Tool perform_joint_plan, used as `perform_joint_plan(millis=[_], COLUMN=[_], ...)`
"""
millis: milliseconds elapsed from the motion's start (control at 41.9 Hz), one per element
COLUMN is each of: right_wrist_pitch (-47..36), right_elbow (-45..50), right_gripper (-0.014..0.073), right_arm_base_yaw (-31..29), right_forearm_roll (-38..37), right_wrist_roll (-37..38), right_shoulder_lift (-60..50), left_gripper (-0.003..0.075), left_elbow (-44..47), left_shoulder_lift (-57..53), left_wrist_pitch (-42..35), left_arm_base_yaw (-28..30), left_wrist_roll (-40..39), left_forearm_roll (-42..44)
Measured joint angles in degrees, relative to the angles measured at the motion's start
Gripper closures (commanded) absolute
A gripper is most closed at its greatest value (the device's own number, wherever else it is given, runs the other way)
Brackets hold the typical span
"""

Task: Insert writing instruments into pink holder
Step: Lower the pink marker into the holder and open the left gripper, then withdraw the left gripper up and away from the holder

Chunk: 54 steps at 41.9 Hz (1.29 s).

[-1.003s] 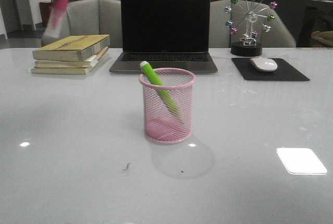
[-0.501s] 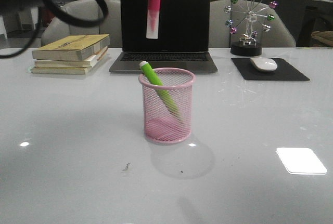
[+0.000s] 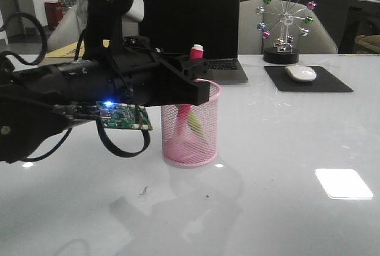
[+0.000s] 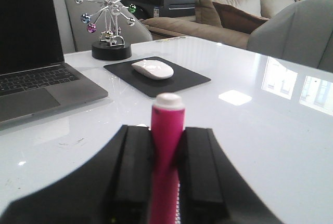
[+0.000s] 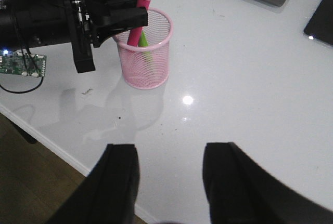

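Your pink marker [image 3: 195,60] stands nearly upright at the centre of the front view, white cap up, lower end down inside the pink holder [image 3: 203,143] beside the green marker [image 3: 196,123] that leans within the mesh. The left gripper [image 3: 193,78] reaches in from the left of the frame, its fingers [image 4: 136,167] clamped on the pink marker. The right gripper [image 5: 169,174] hovers with fingers spread and holding nothing, at the bottom of its wrist view. Behind the holder sits a laptop [image 3: 196,18], with a mouse [image 3: 301,73] at right.
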Motion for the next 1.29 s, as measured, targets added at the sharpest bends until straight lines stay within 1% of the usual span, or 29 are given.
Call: perform_joint_plan(millis=[72,119,191,239,382,430,501,549,669,836,955,1074,1146,1218,1289], right_wrist_pitch=[0.0,0.0,0.0,0.0,0.0,0.0,0.0,0.0,0.0,0.0,0.0,0.0,0.0,0.0,0.0], right_elbow=[0.0,0.0,0.0,0.0,0.0,0.0,0.0,0.0,0.0,0.0,0.0,0.0,0.0,0.0,0.0], right_gripper=[0.0178,0.0178,0.0178,0.0178,0.0178,0.0178,0.0178,0.0178,0.0178,0.0178,0.0178,0.0178,0.0178,0.0178,0.0178], right_arm_base_yaw=[0.0,0.0,0.0,0.0,0.0,0.0,0.0,0.0,0.0,0.0,0.0,0.0,0.0,0.0,0.0], right_forearm_roll=[0.0,0.0,0.0,0.0,0.0,0.0,0.0,0.0,0.0,0.0,0.0,0.0,0.0,0.0,0.0], right_wrist_roll=[0.0,0.0,0.0,0.0,0.0,0.0,0.0,0.0,0.0,0.0,0.0,0.0,0.0,0.0,0.0], right_shoulder_lift=[0.0,0.0,0.0,0.0,0.0,0.0,0.0,0.0,0.0,0.0,0.0,0.0,0.0,0.0,0.0], left_gripper=[0.0538,0.0459,0.0372,0.0336,0.0325,0.0325,0.0325,0.0325,0.0325,0.0325,0.0327,0.0327,0.0327,0.0327,0.0327], left_elbow=[-0.1,-0.4,-0.5,-0.6,-2.1,-2.9,-4.5,-5.9,-10.1,-15.4,-17.5,-17.9,-17.9,-17.5,-15.9], left_shoulder_lift=[0.0,0.0,0.0,0.0,-0.4,-1.7,-5.0,-8.0,-16.5,-27.8,-35.3,-42.1,-45.5,-48.4,-51.3], left_wrist_pitch=[-0.2,-0.2,-0.4,-0.4,-0.4,1.7,8.8,16.0,36.2,65.7,82.4,95.6,102.1,106.7,109.1], left_arm_base_yaw=[0.0,0.0,0.0,0.0,0.0,0.0,0.0,0.0,0.0,-0.2,-0.5,-0.5,-0.5,-0.5,-0.5], left_wrist_roll=[0.0,0.0,0.0,0.0,0.0,0.0,0.0,0.0,0.0,0.0,0.0,0.0,0.0,0.0,0.0], left_forearm_roll=[0.0,0.0,0.0,-0.1,-0.1,-0.1,-0.1,-0.1,0.4,4.7,5.1,5.1,5.1,4.6,3.8])
